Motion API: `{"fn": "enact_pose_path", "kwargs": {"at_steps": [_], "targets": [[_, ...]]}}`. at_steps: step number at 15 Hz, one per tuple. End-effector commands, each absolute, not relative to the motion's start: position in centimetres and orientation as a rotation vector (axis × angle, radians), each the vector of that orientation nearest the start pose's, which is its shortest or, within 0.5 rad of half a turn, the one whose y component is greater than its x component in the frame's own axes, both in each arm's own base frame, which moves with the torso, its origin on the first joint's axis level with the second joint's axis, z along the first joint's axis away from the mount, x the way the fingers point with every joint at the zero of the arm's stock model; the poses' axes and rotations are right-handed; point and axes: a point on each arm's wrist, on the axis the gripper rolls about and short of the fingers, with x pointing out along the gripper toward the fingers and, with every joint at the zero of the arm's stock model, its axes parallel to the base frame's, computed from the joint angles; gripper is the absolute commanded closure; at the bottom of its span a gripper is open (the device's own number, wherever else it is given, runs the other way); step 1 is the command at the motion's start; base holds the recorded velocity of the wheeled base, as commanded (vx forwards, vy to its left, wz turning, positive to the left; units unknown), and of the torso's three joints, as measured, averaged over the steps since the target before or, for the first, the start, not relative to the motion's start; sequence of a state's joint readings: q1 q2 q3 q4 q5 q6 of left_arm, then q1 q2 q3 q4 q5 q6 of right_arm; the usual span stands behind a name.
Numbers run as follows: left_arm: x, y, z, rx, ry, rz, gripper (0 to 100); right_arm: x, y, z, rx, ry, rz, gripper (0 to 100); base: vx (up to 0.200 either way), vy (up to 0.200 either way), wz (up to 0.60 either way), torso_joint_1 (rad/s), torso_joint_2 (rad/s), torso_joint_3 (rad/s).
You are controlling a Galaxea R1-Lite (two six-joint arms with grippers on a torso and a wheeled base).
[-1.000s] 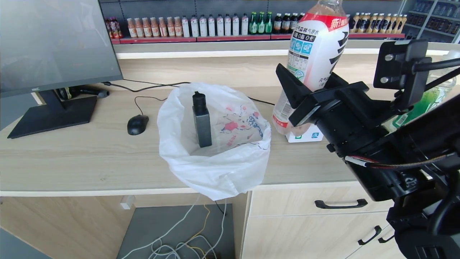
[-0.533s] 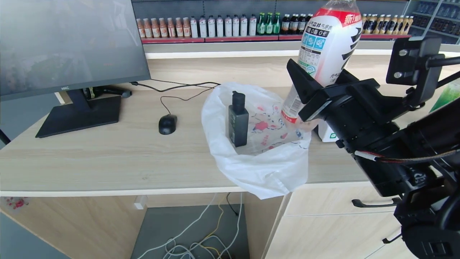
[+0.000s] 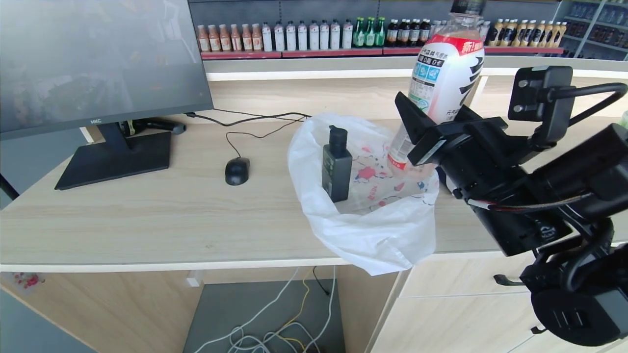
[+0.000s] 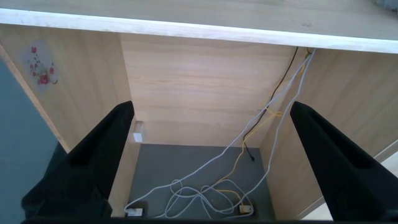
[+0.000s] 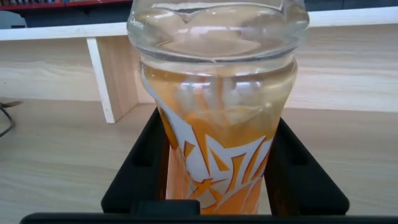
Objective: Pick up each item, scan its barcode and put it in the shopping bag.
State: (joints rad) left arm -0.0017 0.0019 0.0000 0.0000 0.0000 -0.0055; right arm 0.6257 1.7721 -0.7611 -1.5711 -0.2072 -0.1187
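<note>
The white shopping bag sits open at the near edge of the table, with a dark pump bottle upright inside. The drink bottle is over the bag's right rim, its long axis near vertical, cap up and tipped slightly right. The right hand is clamped round its lower body. This looks like the bagging step: the bottle probably needs to go down and left into the opening before release. The left hand is spread wide and empty below the table edge.

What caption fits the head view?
Right gripper holds a drink bottle at the shopping bag rim; a dark bottle stands inside.

white shopping bag with red and blue print, dark grey bottle, white-and-red-labelled drink bottle
</note>
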Motion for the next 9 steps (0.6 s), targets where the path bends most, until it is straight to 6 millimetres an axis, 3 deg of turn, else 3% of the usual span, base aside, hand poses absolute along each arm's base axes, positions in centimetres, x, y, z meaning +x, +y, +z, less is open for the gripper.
{"fn": "enact_pose_path", "kwargs": {"at_steps": [1,4,9], "targets": [[-2.3,0.0,7.6,-0.006,0.002,-0.002,0,26.2,17.3,22.7,0.095,-0.499,0.357,100,0.000,0.000,0.00,0.000,0.00,0.000],[-2.3,0.0,7.6,-0.006,0.002,-0.002,0,28.4,17.0,22.2,0.099,-0.501,0.327,100,0.000,0.000,0.00,0.000,0.00,0.000],[-2.3,0.0,7.6,-0.006,0.002,-0.002,0,32.0,18.5,22.9,0.105,-0.513,0.319,100,0.000,0.000,0.00,0.000,0.00,0.000]]}}
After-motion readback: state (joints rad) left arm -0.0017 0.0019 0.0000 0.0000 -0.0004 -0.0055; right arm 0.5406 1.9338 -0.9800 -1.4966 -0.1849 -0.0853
